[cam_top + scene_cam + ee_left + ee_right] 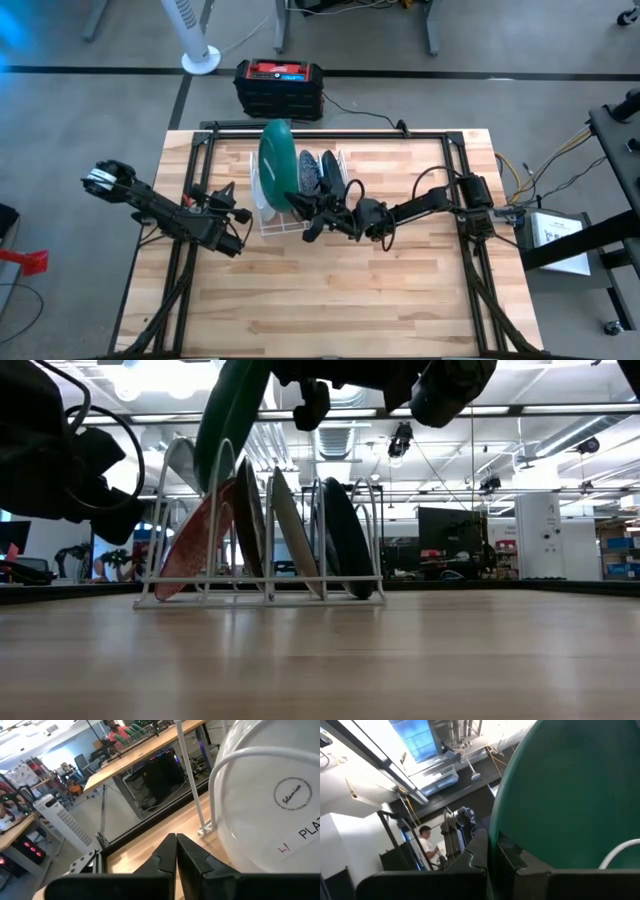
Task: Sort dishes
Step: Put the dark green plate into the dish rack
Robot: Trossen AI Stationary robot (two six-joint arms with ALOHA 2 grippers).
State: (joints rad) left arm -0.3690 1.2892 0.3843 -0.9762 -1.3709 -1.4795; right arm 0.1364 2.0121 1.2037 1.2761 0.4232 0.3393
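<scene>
Green plate [277, 160] stands pinched in right hand [312, 207], over rack [268, 222].

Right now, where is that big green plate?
In the high view the green plate stands on edge over the left end of the white wire rack, near the table's far edge, pinched at its rim by the right claw.

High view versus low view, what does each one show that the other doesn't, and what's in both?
Only the high view shows the black and red box behind the table.

Only the low view shows the red-pink patterned plate leaning in the rack.

Both show the green plate, tall among the other plates, but only the high view shows the right claw shut on its edge.
</scene>
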